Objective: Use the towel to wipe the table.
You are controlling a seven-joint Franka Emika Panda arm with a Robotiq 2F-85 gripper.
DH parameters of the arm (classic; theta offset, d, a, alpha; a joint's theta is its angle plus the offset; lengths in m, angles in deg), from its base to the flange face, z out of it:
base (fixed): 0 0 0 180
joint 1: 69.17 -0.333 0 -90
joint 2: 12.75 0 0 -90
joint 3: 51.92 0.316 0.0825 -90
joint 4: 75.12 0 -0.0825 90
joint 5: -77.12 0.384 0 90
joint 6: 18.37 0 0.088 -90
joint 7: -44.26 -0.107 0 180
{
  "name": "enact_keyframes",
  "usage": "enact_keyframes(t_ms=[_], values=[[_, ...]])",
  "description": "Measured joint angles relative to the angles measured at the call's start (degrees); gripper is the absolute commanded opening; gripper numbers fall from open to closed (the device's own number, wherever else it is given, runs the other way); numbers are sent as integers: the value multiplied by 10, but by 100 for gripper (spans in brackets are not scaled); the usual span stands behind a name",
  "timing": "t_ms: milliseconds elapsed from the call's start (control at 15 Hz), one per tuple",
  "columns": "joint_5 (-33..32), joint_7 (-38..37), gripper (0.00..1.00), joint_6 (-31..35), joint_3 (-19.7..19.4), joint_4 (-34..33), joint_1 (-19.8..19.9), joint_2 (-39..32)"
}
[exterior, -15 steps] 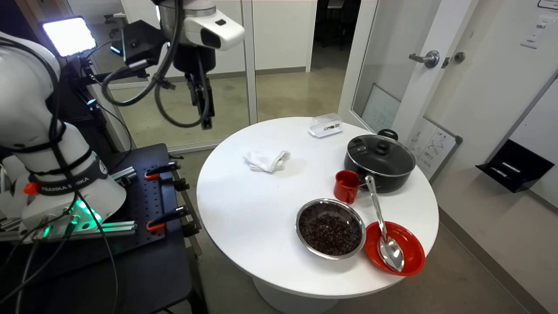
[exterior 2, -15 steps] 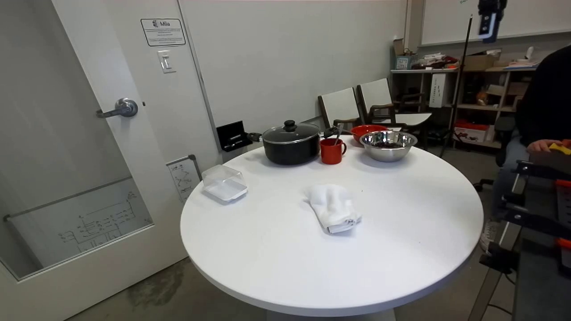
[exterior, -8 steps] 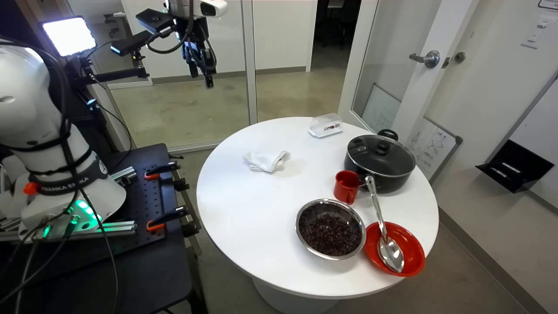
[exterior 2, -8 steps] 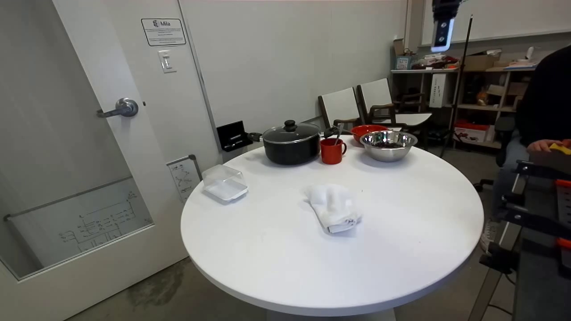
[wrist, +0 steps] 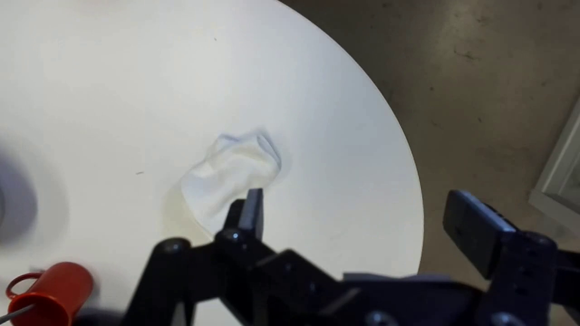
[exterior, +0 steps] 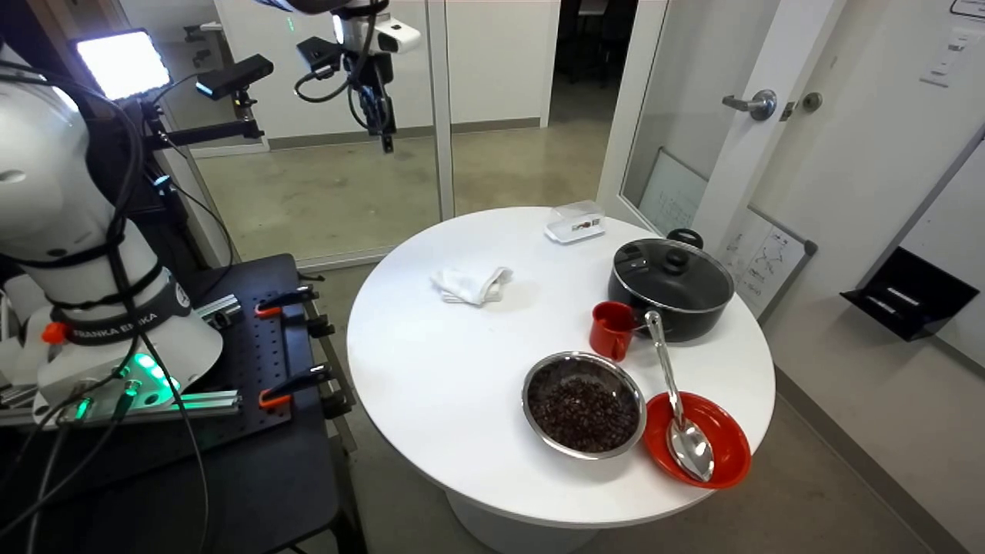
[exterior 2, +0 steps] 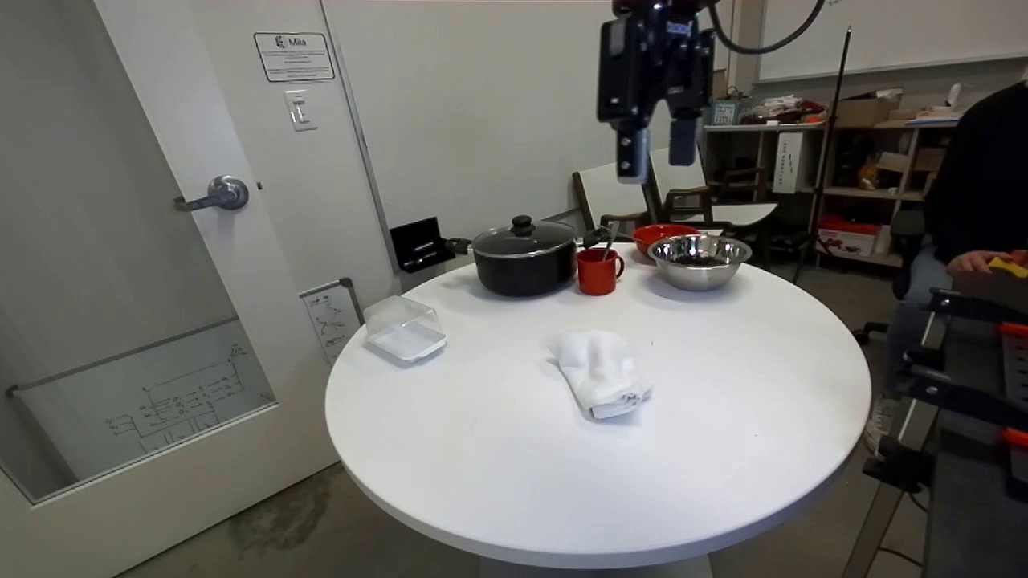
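Observation:
A white folded towel [exterior: 471, 285] lies on the round white table [exterior: 431, 392]. It also shows in the other exterior picture, where the towel [exterior 2: 601, 373] lies near the middle of the table [exterior 2: 482, 466]. In the wrist view the towel [wrist: 231, 174] lies left of the space between the fingers, and the left finger covers part of its lower end. My gripper [wrist: 355, 194] is open and empty, its fingers wide apart. In both exterior views the gripper [exterior: 387, 145] [exterior 2: 658, 164] hangs high above the table level, pointing down, well apart from the towel.
A lidded black pot [exterior: 671, 288], a red mug [exterior: 612, 331], a steel bowl of dark beans [exterior: 583, 408] and a red bowl [exterior: 727, 446] with a metal spoon [exterior: 690, 446] stand on the table. A clear plastic box [exterior 2: 405, 331] sits near its edge. A person sits beyond [exterior 2: 984, 177].
My gripper has come down a little and moved right in an exterior view; in another it has come leftward from the upper right, so both fingers now show. The towel and other objects have not moved.

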Motion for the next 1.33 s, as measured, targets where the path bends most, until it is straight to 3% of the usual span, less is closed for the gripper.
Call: enact_keyframes(t_ms=[133, 467, 733, 1000, 1333], values=[[12, 7, 100, 10, -23, -23, 0, -29], [9, 3, 100, 8, -27, -29, -5, -36], [-4, -122, 100, 78, -18, -32, -13, -50], [-115, -298, 100, 178, -21, -43, -9, -107], [-304, -508, 100, 211, -89, -71, -4, -159]])
